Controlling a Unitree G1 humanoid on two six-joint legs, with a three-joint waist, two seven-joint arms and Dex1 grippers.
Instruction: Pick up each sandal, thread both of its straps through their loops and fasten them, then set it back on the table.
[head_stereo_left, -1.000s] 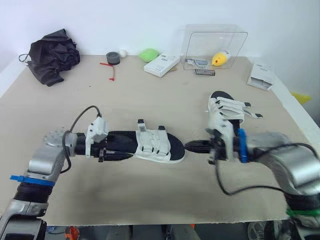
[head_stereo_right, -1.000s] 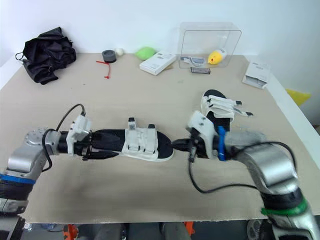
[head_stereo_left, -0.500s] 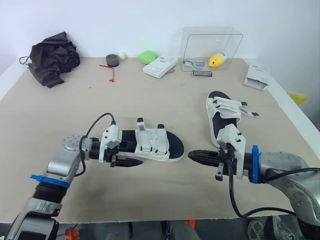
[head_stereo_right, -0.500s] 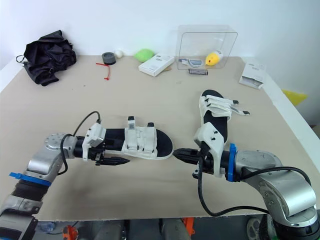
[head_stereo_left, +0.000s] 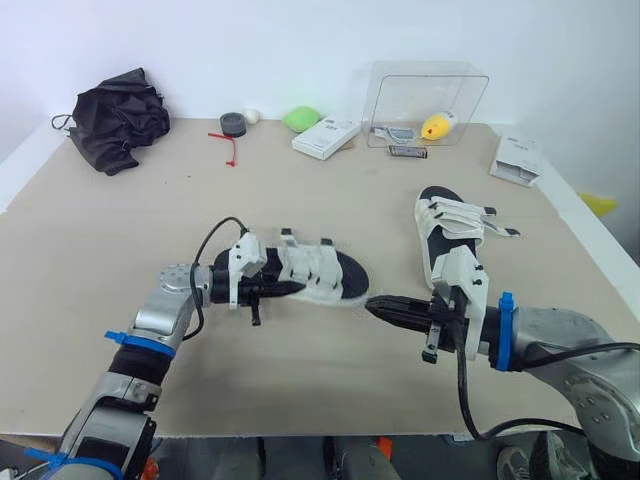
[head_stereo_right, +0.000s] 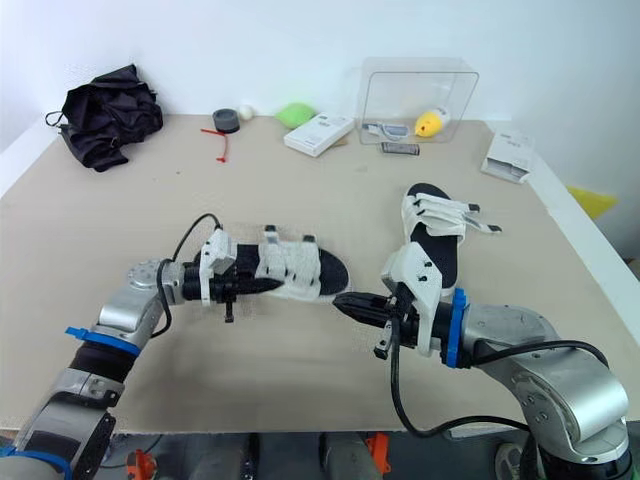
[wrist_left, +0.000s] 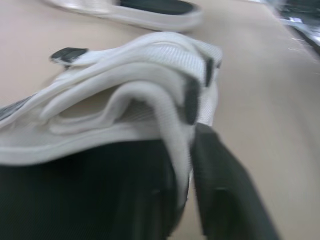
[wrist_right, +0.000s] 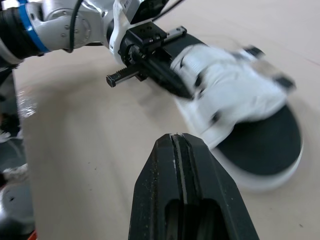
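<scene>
A white-strapped, black-soled sandal (head_stereo_left: 318, 272) lies mid-table, its outline smeared by motion. My left gripper (head_stereo_left: 288, 288) is shut on its heel-side edge; in the left wrist view the black fingers (wrist_left: 220, 185) pinch the white strap edge (wrist_left: 150, 95). My right gripper (head_stereo_left: 373, 305) is shut and holds nothing, hovering just off the sandal's toe; the right wrist view looks over its closed tips (wrist_right: 176, 142) at the sandal (wrist_right: 235, 95). The second sandal (head_stereo_left: 448, 232) lies flat to the right, one strap end sticking out sideways.
Along the far edge sit a black bundle of cloth (head_stereo_left: 118, 105), a tape roll (head_stereo_left: 233, 122), a green object (head_stereo_left: 300, 118), a white box (head_stereo_left: 327, 135) and a clear box (head_stereo_left: 428, 88) with a yellow duck (head_stereo_left: 433, 126). Another white box (head_stereo_left: 518, 160) lies far right.
My left gripper has closed on the sandal's heel side, and the sandal has shifted and tilted. The right gripper stays shut by the toe. The camera view has shifted.
</scene>
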